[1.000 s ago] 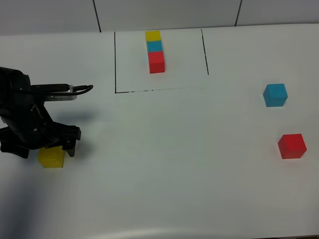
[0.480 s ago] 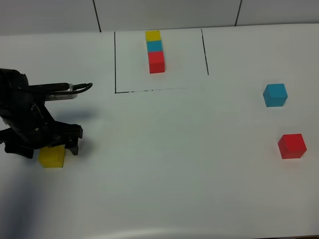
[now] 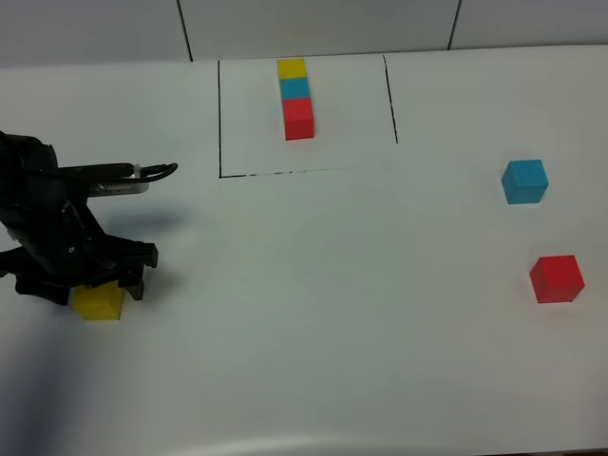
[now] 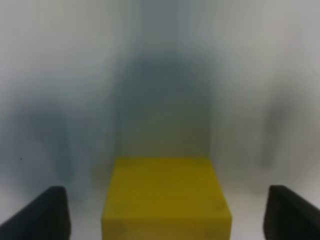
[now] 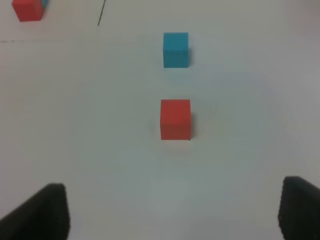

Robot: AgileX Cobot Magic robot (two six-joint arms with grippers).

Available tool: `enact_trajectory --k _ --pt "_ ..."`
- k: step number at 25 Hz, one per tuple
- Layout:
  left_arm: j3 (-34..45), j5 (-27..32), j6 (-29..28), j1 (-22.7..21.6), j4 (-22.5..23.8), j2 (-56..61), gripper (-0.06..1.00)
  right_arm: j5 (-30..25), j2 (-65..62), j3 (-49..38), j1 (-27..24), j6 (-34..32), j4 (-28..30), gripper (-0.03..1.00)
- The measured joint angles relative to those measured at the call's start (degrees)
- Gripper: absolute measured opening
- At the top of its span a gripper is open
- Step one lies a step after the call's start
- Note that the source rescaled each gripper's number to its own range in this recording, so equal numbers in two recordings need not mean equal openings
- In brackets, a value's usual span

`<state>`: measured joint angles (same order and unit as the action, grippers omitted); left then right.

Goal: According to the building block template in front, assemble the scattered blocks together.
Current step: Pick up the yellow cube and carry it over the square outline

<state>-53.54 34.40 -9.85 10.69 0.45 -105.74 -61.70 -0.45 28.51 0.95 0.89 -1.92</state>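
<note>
Straddling the yellow block (image 4: pixel 167 196), left end effector (image 4: pixel 169 212) spread apart, clear of both its sides

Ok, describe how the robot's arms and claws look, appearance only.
The left arm is bulky matte black, with a short silver-grey section and a thin black cable looping off it. The left claw and right claw have plain black, blunt fingers. No markings show. The right arm itself is out of view.
</note>
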Motion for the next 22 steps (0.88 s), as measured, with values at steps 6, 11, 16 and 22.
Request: enact_trajectory --k 6,11,16,22 --pt "0.0 0.2 -0.05 0.0 0.0 0.0 0.0 0.0 0.0 0.0 0.0 -0.06 0.0 0.74" --pt "0.0 0.25 -0.33 0.0 0.0 0.0 0.0 0.0 0.0 0.0 0.0 -0.06 0.0 0.74" --pt "0.0 0.25 -0.35 0.0 0.0 0.0 0.0 0.0 0.0 0.0 0.0 -0.06 0.0 0.74" --pt "-0.66 1.44 -0.13 0.0 0.0 1.01 0.0 0.0 0.0 0.0 0.0 -0.06 0.0 0.74"
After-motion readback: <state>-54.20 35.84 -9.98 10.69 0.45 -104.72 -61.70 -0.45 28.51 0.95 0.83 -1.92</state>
